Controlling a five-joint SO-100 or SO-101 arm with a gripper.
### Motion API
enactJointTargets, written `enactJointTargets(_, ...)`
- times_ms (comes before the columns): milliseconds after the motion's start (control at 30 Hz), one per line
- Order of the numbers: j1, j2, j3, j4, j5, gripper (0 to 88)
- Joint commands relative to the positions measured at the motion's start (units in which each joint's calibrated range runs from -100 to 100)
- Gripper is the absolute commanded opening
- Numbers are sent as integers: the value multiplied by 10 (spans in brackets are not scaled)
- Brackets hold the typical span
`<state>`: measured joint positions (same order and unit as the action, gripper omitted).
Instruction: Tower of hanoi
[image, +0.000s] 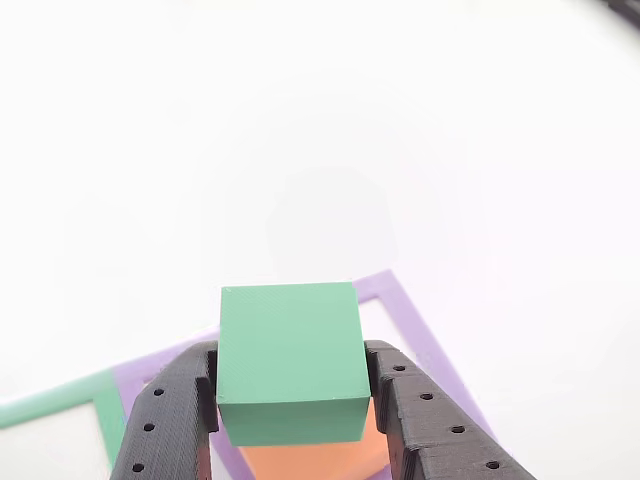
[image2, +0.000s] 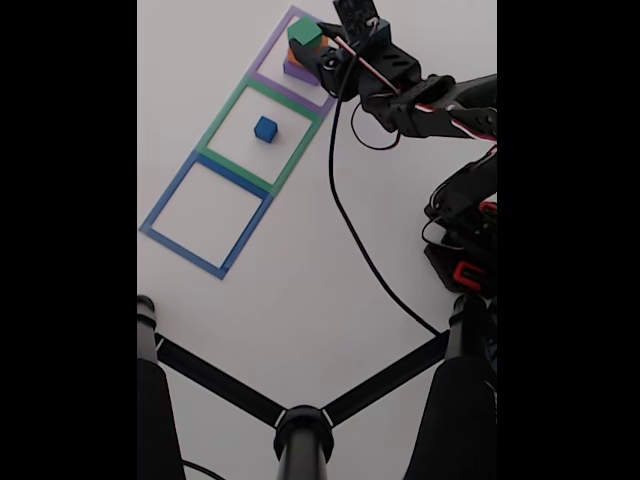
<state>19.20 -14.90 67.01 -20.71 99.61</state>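
Two jaws of the gripper (image: 292, 400) pinching the green block (image: 290, 360) atop the orange block (image: 305, 458). Risk of dragging orange along (friction underneath), toppling the stack.

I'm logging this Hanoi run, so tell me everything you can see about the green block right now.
The green block is a matte, foam-like cube, mint green in the other view, with crisp edges and plain faces. It sits upright, clamped on two opposite sides by the black end effector. The orange block shows directly beneath; contact between them cannot be told. In the fixed view it tops the stack inside the purple tape square.
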Motion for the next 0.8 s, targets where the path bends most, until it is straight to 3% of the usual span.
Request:
enactJointTargets(0,-9,-159,-118,318,4,61)
enactJointTargets(233,-26,-201,-456,800,4,56)
enactJointTargets(367,-40,-176,-658,1009,4,57)
enactJointTargets(567,-72,-136,-868,1185,4,57)
enactJointTargets(767,-118,-135,-902,1205,4,56)
